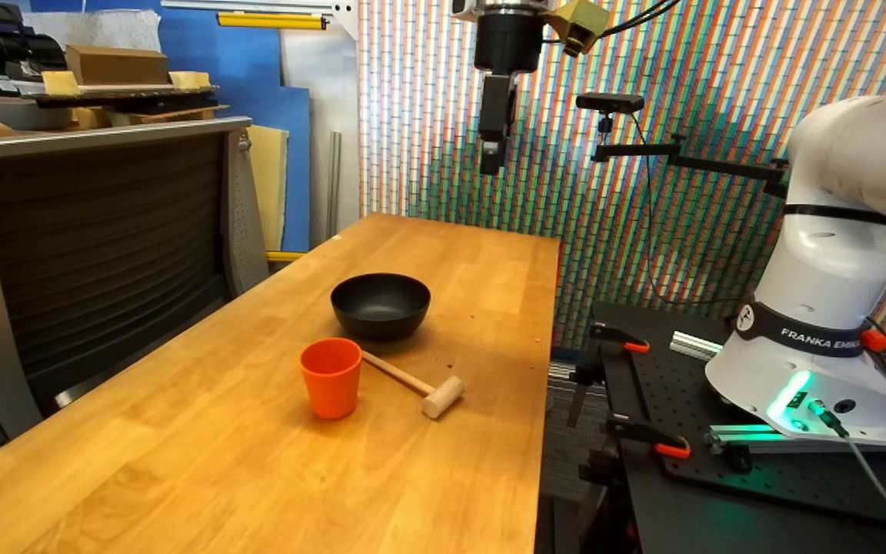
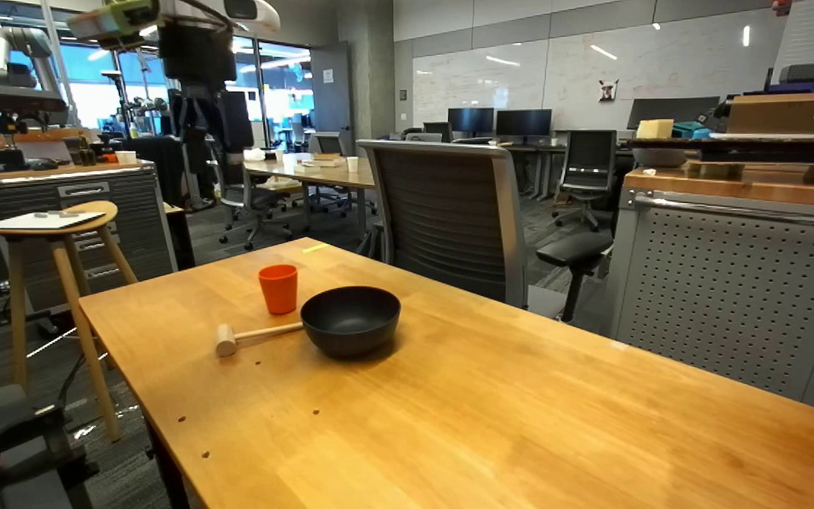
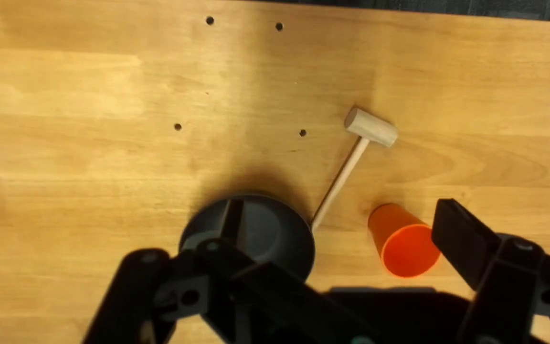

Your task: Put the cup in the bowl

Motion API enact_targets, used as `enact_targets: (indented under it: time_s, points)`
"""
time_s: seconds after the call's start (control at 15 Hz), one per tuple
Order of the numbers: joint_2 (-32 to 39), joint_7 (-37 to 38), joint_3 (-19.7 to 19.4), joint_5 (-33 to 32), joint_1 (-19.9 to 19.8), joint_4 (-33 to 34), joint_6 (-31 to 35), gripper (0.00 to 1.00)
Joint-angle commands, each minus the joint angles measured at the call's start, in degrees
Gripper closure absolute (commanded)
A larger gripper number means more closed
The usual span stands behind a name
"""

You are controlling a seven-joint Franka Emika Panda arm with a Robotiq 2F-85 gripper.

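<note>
Wrist view alone shows tool (image 3: 341, 222) partly hiding bowl (image 3: 276, 232)

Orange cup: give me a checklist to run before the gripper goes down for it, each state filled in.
1. Gripper open: ok; in the wrist view its fingers stand wide apart.
2. Cup upright, mouth up: ok in both exterior views.
3. Gripper lined up on the cup: not ok; in the wrist view the cup shows next to one finger, off the midpoint.
4. Gripper low enough to grasp: not ok; it hangs well above the table.
5. Mallet clear of the cup: ok; table shows between them in the wrist view.
6. Mallet clear of the bowl: cannot tell; it runs up to the rim, contact unclear.
</note>
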Motion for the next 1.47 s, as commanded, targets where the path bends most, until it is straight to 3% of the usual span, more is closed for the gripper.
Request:
enact_targets:
  time_s: [0.0, 0.4, 0.73, 1.4]
  points:
    - [12.2, 0.7, 2.6, 2.0, 3.2, 10.2, 2.4, 0.00]
    - [29.5, 2.8, 6.8, 0.6, 6.6, 22.8, 3.4, 0.00]
    - [40.6, 4.2, 6.9, 0.3, 7.8, 29.5, 6.2, 0.00]
    - [52.0, 4.9, 6.6, 0.5, 8.2, 36.2, 8.2, 0.00]
